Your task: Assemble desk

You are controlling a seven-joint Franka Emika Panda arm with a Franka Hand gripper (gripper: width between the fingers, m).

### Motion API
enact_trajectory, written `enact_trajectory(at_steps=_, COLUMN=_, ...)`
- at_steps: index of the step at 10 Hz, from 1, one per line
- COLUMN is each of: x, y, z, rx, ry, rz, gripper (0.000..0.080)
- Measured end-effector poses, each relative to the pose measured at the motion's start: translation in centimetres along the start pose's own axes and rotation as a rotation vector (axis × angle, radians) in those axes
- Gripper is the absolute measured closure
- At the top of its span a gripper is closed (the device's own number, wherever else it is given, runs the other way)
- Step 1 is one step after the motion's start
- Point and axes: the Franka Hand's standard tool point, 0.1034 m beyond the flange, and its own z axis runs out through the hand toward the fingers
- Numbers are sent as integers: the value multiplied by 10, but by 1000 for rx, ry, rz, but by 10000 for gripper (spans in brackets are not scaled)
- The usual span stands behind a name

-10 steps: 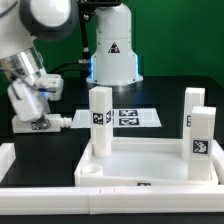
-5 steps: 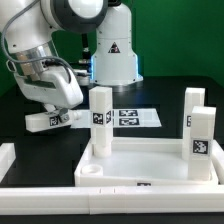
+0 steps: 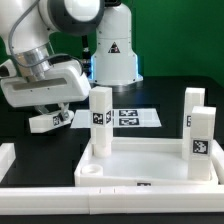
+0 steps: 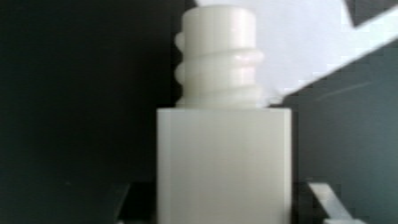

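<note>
The gripper (image 3: 47, 112) sits at the left middle of the exterior frame, clenched on a white leg (image 3: 45, 121) that it holds above the black table (image 3: 150, 135). In the wrist view the leg (image 4: 222, 150) fills the centre, its square body rising between the two fingertips (image 4: 326, 200) with the threaded peg end pointing away from the camera. The leg is held by its body, most likely so the screw end stays free to go into a socket.

The tabletop (image 3: 145, 165) lies in the lower centre and right of the exterior frame, underside up, so its raised rim makes a shallow tray. Three legs already stand in it: one at the back left, one at the back right (image 3: 193, 108) and one at the front right (image 3: 201, 142), each upright in a corner and bearing a black-and-white tag. The front-left corner shows a round socket (image 3: 92, 172) with nothing in it; my guess is that this is where the held leg belongs, and that the panel lies inverted so legs can be screwed in from above.

The marker board (image 3: 128, 117) lies flat behind the tabletop, near the middle of the frame. A white rail (image 3: 15, 160) runs along the lower edge, just in front of the tabletop.
</note>
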Motion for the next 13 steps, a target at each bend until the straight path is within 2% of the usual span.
enact_trajectory(at_steps=1, x=-1, y=0, z=0, rx=-2, ry=-13, rz=-5, gripper=515)
enact_trajectory(at_steps=2, x=-1, y=-2, z=1, rx=5, ry=-43, rz=-2, gripper=385)
enact_trajectory(at_steps=3, x=2, y=-1, z=-1, rx=25, ry=-80, rz=32, gripper=252)
enact_trajectory(at_steps=4, x=6, y=-1, z=-4, rx=43, ry=-136, rz=54, gripper=252)
enact_trajectory(at_steps=5, x=9, y=-2, z=-13, rx=55, ry=-279, rz=74, gripper=171)
enact_trajectory(at_steps=6, x=25, y=-3, z=-25, rx=69, ry=-393, rz=68, gripper=156)
enact_trajectory(at_steps=7, x=33, y=-1, z=-30, rx=82, ry=-461, rz=60, gripper=156)
enact_trajectory(at_steps=8, x=36, y=2, z=-31, rx=87, ry=-527, rz=58, gripper=151)
enact_trajectory(at_steps=9, x=33, y=3, z=-30, rx=93, ry=-617, rz=59, gripper=151)
enact_trajectory(at_steps=11, x=31, y=5, z=-27, rx=102, ry=-715, rz=62, gripper=150)
enact_trajectory(at_steps=13, x=38, y=11, z=-25, rx=70, ry=-780, rz=196, gripper=150)
